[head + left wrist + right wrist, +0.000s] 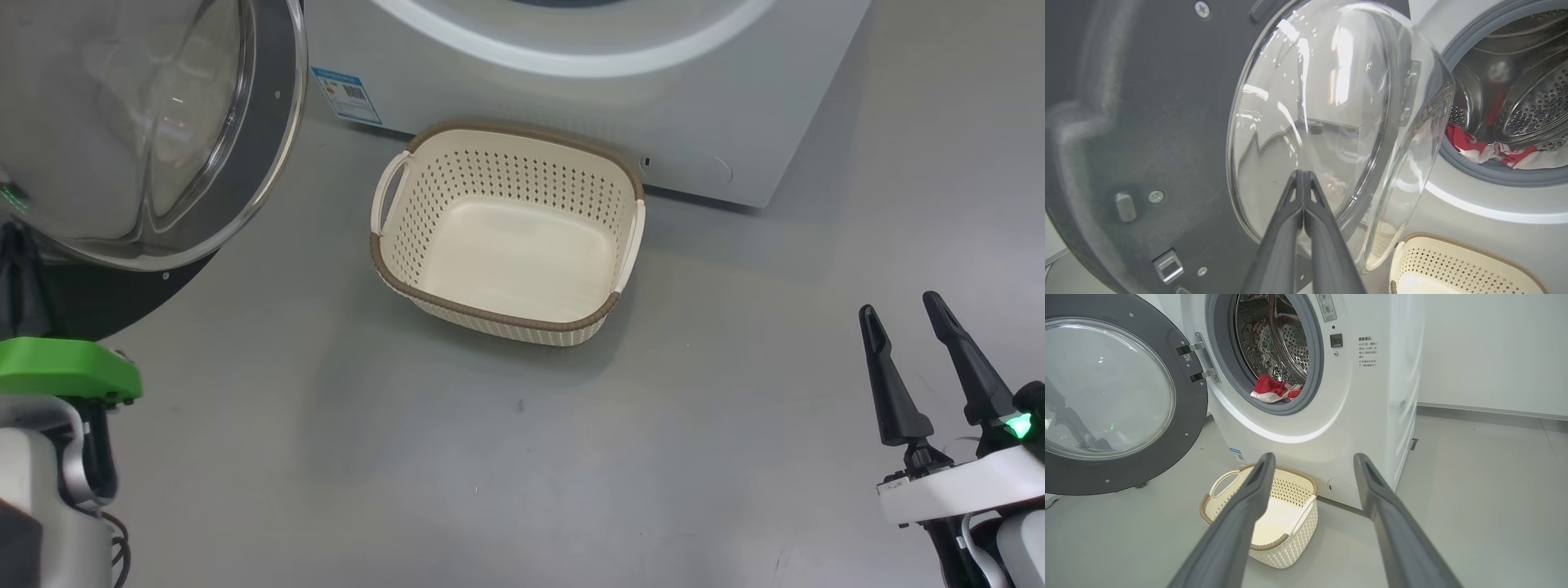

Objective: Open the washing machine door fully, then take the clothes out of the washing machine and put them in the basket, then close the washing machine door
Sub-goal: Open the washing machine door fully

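The washing machine door point(1106, 392) is swung wide left of the washing machine point(1372, 396), with floor point(1474, 498) left bare to its right. The clothes point(1274, 390) are heaped at its drum lip, and the basket point(1290, 547) is set empty at its base. The left gripper point(1303, 175) is closed, the right gripper point(1314, 456) spread wide.

The floor point(522, 490) is smooth matt grey, with soft shadows across it; a small dark speck point(519, 404) lies on the floor, out in the open; a white wall point(1494, 347) rises from the floor's far edge; a grey skirting strip point(1490, 411) runs along the wall's foot, touching the floor; a small dark block point(1414, 444) sits on the floor, apart from the strip.
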Available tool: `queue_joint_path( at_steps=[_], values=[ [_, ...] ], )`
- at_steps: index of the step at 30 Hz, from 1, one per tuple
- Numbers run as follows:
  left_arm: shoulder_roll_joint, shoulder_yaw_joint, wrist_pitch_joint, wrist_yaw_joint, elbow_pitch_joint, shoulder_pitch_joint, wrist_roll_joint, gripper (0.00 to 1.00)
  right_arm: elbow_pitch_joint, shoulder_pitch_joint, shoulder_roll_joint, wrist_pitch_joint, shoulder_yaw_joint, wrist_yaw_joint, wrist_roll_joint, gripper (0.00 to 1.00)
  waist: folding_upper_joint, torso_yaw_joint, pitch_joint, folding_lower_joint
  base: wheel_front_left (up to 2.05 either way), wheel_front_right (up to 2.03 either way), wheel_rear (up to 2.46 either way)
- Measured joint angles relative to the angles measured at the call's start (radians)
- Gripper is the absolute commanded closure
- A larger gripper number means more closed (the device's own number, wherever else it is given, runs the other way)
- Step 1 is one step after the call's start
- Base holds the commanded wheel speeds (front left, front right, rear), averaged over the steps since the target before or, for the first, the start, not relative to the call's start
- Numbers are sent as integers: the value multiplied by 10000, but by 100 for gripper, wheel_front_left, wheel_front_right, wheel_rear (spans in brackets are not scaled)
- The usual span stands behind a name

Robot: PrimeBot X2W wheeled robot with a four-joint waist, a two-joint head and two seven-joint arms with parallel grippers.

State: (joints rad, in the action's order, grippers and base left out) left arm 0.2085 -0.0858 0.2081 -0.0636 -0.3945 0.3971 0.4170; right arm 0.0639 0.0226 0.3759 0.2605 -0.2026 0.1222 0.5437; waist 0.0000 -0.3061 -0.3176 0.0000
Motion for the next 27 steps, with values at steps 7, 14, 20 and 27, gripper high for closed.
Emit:
queue_joint_path(
  at_steps=[7, 14, 20, 27],
  values=[
    [-405, 640, 48, 311, 485, -337, -228, 100, -364, -68, -554, 0, 29, 0, 107, 0, 0, 317, 662, 0, 0, 0, 0],
    [-686, 1264, 73, 541, 548, -930, -407, 100, -633, -151, -713, 0, 226, 0, 96, 0, 0, 750, 1202, 0, 0, 0, 0],
    [-834, 1331, 226, 617, 800, -1360, -405, 100, -750, -150, -861, 0, 324, 0, -8, 0, 0, 1234, 1578, 0, 0, 0, 0],
    [-1145, 1578, 309, 694, 997, -1838, -407, 100, -859, -139, -911, 0, 623, 0, -107, 0, 0, 1755, 1891, -1, 0, 0, 0]
  ],
)
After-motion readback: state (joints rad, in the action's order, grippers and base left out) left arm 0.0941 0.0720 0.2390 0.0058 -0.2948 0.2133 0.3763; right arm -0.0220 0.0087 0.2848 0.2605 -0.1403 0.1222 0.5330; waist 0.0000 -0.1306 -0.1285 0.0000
